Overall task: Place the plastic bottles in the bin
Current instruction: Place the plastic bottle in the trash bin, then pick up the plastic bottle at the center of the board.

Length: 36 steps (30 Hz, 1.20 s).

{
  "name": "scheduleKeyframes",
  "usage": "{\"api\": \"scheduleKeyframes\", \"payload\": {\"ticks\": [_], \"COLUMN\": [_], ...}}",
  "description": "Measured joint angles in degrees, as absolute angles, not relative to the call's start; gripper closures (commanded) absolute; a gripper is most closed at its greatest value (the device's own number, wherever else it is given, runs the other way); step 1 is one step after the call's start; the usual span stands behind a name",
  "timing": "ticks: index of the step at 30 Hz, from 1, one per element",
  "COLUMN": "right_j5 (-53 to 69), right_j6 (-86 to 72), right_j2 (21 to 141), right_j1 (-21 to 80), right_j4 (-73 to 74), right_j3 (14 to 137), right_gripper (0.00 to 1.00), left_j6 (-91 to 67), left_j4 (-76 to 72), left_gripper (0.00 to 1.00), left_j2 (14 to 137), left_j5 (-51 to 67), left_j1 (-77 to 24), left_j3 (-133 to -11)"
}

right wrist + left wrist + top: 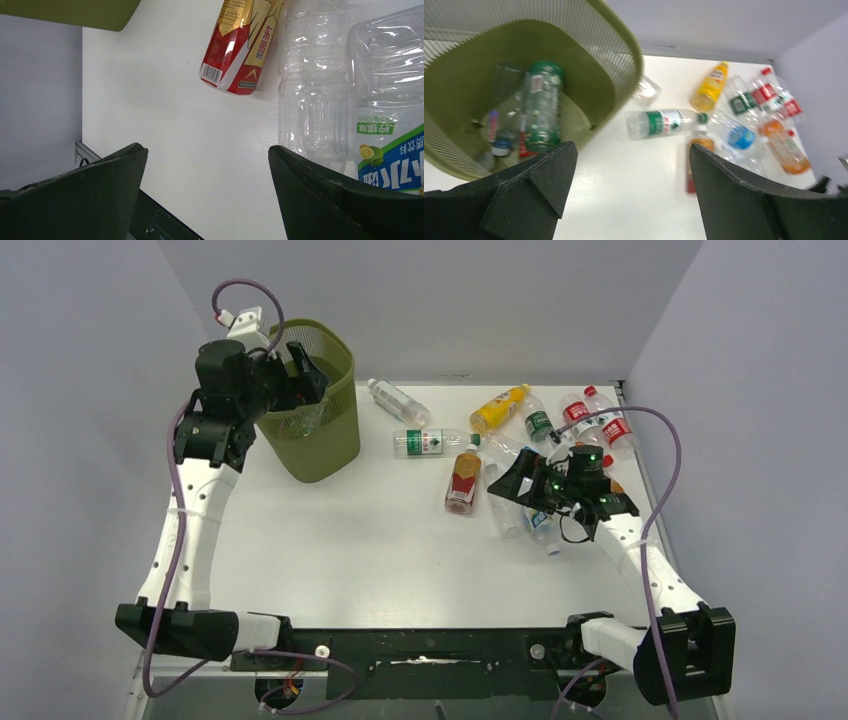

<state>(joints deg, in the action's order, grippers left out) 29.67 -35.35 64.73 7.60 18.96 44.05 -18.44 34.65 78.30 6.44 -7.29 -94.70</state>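
Left gripper [303, 378] hangs above the bin's [335, 445] rim at the far-left corner of the desk [370, 550], fingers apart, nothing held. The bin is upright, with several bottles lying in its bottom, a green-label one [541, 107] on top. More bottles [585, 420] lie scattered toward the far-right corner. Right gripper [508, 483] is low over that cluster near the right edge, fingers spread, empty. A red bottle [240, 45] lies ahead between its fingers, and a clear bottle [312, 85] and a blue-label bottle [390, 150] lie beside one finger.
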Motion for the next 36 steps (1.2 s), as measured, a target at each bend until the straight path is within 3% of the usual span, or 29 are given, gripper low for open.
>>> {"api": "scheduleKeyframes", "payload": {"ticks": [13, 22, 29, 36], "right_j5": [30.37, 31.62, 29.45, 24.58], "right_j6": [-41.47, -44.29, -46.46, -45.43], "right_j2": [65.98, 75.2, 73.93, 71.85], "right_j1": [7.66, 7.53, 7.94, 11.31], "right_j4": [21.52, 14.85, 10.94, 16.91], "right_j3": [51.33, 53.19, 48.84, 49.47], "right_gripper": [0.02, 0.02, 0.02, 0.02], "left_j6": [-27.42, -28.05, -28.12, -30.52], "left_j4": [33.01, 31.81, 26.76, 25.56], "left_gripper": [0.16, 0.16, 0.15, 0.15], "left_j2": [71.94, 76.31, 73.73, 73.41], "left_j5": [15.0, 15.64, 15.68, 17.37], "left_j1": [-16.08, -18.06, -20.38, -22.85], "left_j3": [-72.64, -71.05, -62.08, -58.02]}}
